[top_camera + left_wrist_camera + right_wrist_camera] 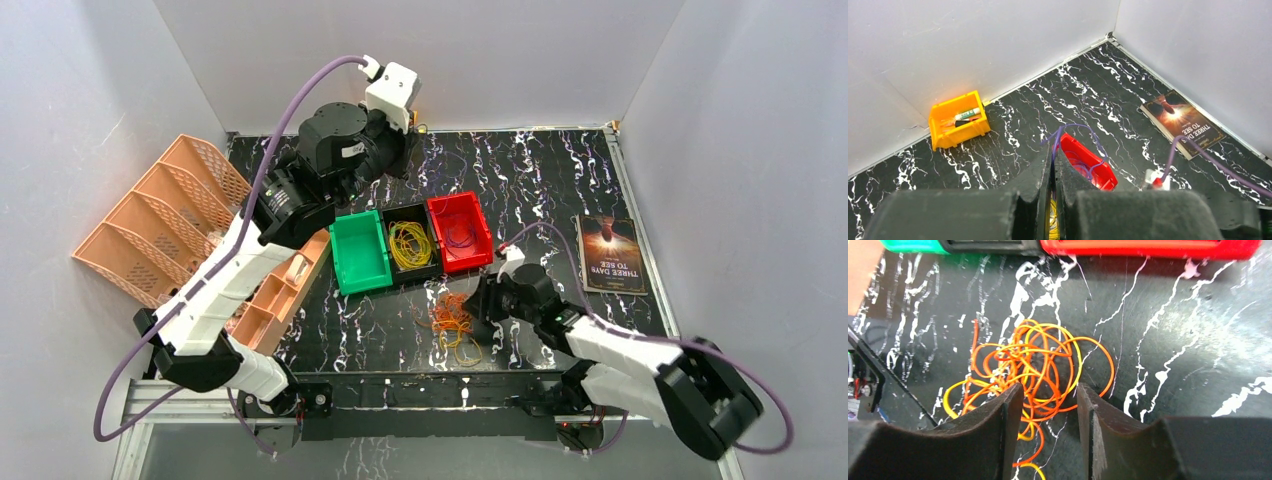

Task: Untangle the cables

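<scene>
A tangle of orange and yellow cables (452, 320) lies on the black marbled table in front of the bins; it also shows in the right wrist view (1038, 365). My right gripper (478, 300) is open low over the tangle's right side, and its fingers (1048, 395) straddle a few orange loops. My left gripper (1054, 150) is raised above the bins and shut on a thin purple cable (1083, 127), which trails down into the red bin (1098, 170). More purple cable lies in the red bin (460, 235). Yellow cables (410, 243) fill the black bin.
A green bin (360, 250) stands left of the black one. A book (612, 253) lies at the right. A peach rack (160, 220) and tray (285, 290) stand at the left. A yellow bin (958, 120) holding small items sits against the back wall.
</scene>
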{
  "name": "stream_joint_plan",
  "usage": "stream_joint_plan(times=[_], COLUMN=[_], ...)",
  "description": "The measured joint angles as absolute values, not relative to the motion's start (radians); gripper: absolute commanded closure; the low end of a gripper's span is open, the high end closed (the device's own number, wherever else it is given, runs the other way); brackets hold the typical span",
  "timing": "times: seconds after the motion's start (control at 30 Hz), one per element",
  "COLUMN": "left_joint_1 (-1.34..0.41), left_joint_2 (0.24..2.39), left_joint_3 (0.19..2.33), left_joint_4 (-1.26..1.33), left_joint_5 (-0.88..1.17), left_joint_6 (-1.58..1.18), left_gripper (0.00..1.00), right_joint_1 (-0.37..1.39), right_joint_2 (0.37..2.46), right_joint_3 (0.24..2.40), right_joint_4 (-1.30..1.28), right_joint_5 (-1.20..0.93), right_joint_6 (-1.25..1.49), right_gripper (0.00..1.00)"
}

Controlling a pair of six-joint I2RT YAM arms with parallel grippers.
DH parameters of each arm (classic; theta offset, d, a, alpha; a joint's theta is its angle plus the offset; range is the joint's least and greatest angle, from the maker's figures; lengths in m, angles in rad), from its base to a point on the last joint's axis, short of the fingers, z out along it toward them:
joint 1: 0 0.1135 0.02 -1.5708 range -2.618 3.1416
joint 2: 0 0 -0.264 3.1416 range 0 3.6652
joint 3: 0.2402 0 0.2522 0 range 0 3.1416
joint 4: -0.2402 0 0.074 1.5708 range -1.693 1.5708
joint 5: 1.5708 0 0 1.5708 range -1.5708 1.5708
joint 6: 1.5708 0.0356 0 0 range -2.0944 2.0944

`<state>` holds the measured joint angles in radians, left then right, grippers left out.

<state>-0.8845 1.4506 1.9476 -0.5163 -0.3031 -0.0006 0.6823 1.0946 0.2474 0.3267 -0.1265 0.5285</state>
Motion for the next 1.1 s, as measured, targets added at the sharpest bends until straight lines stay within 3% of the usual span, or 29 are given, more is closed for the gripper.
stream_joint_plan(times=[0.3, 0.47, 1.1], left_joint_1=[-0.884, -0.884, -0.884], left_joint_2=[1.424, 1.404, 1.290], left_joint_3=[1.861, 1.800, 1.675], left_joint_4=[-0.507, -0.502, -0.448], left_joint_5=[-0.270, -0.257, -0.243], left_joint_6=[0.020, 0.018, -0.023], left_gripper=[1.00, 1.00, 1.00], right_joint_1=[0.683, 0.683, 0.683], right_joint_2=[0.671, 0.554, 0.783], right_joint_3=[0.408, 0.521, 0.639], right_joint_4=[0.071, 0.048, 0.400], right_joint_5=[-0.021, 0.009, -0.338], right_joint_6=[0.436, 0.332, -0.156], right_gripper=[0.36, 0.31, 0.25])
